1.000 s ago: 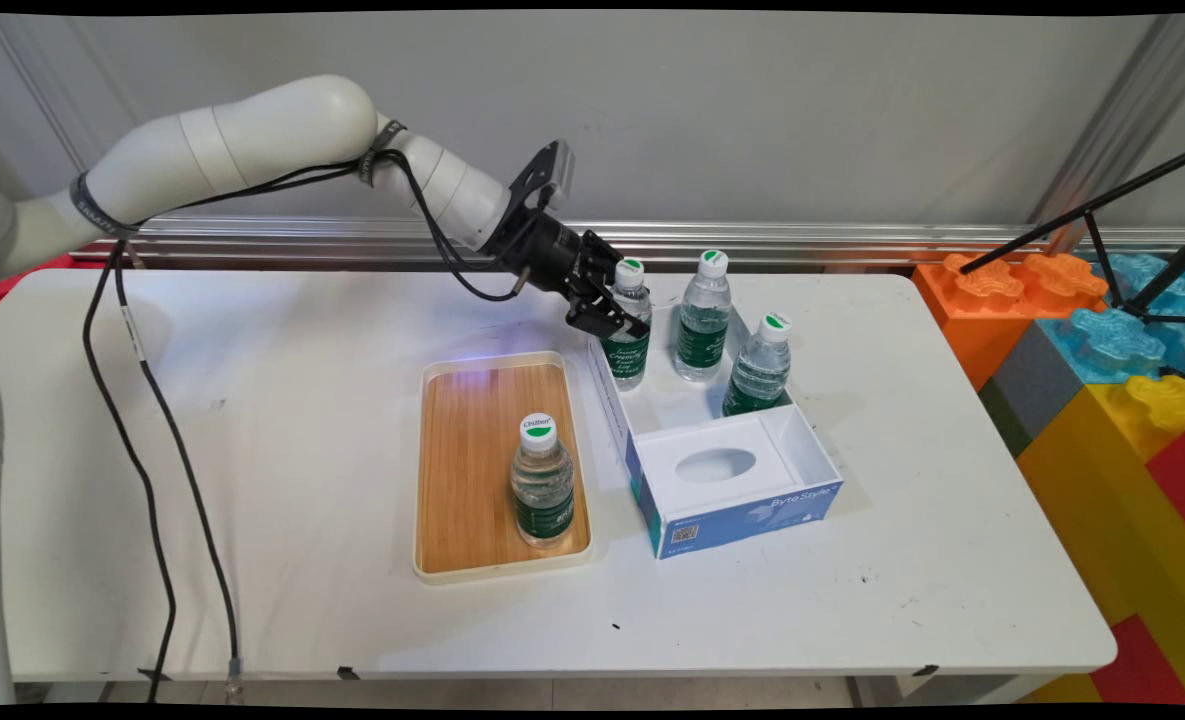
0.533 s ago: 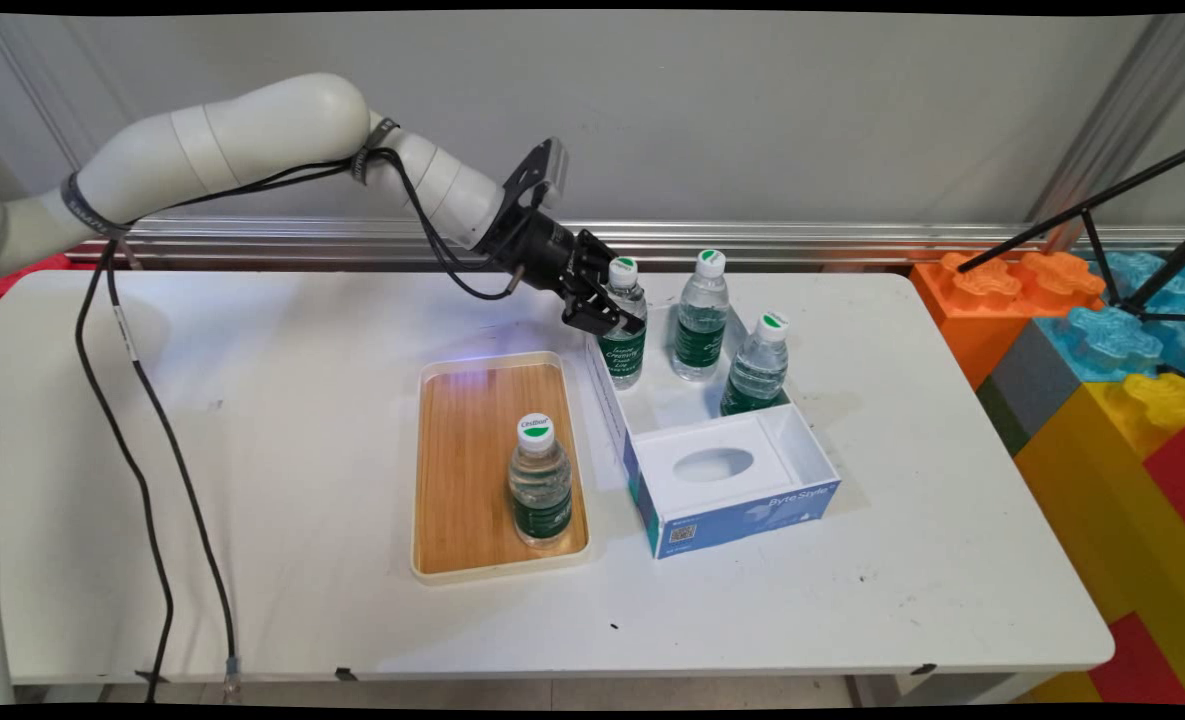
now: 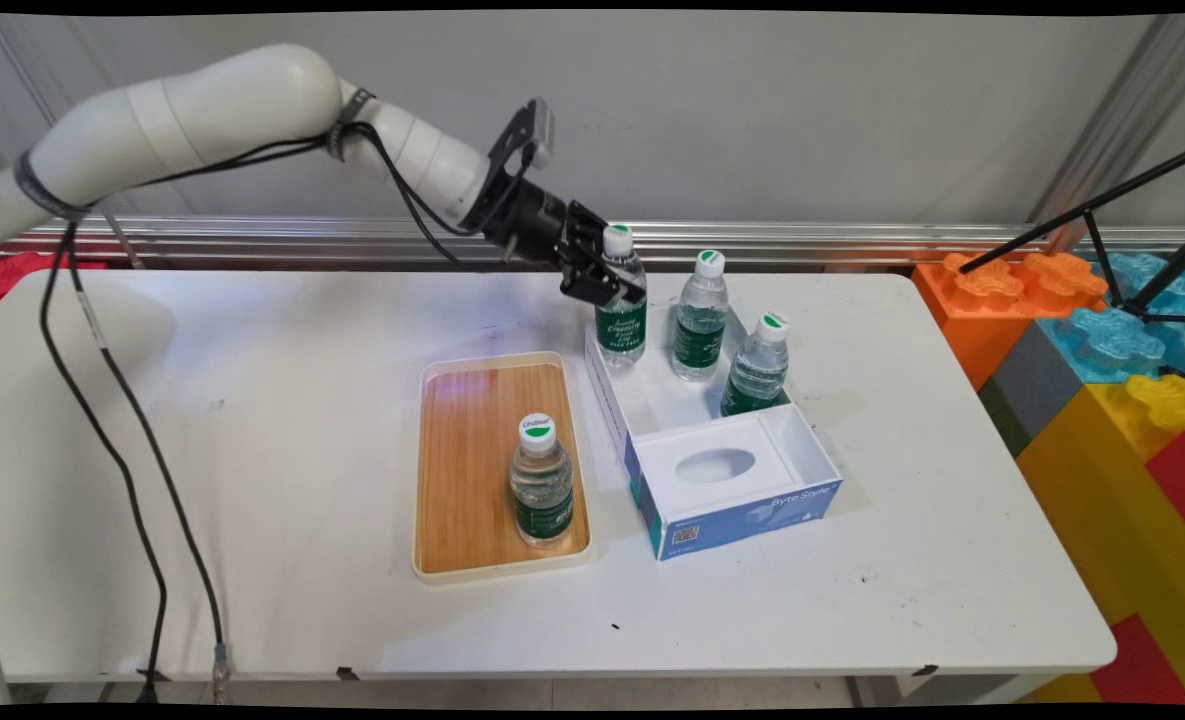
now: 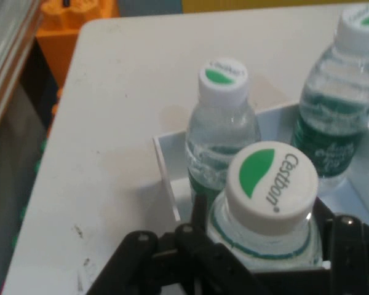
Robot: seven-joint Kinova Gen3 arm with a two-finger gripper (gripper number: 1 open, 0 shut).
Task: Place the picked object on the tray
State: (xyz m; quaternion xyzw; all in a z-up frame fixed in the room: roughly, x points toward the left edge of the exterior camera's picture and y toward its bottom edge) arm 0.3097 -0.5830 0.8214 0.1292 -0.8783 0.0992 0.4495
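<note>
My black gripper [image 3: 604,282] is shut on a small water bottle [image 3: 621,312] with a green label and white cap, holding it by the shoulder just above the far left of the open white box [image 3: 652,395]. In the hand view that bottle's cap [image 4: 272,179] sits between the fingers [image 4: 347,233]. Two more bottles stand in the box: one at the back [image 3: 702,318] [image 4: 221,132] and one to its right [image 3: 758,366] [image 4: 339,104]. A fourth bottle [image 3: 541,483] stands upright on the wooden tray [image 3: 467,455].
A blue and white tissue box [image 3: 734,487] fills the near end of the white box. Big coloured toy blocks [image 3: 1102,340] and a black tripod [image 3: 1132,230] stand off the table's right edge. Black cables [image 3: 112,420] hang at the left.
The gripper has lifted the held bottle upward and slightly back; its base has risen clear of the box floor. The other bottles have not moved.
</note>
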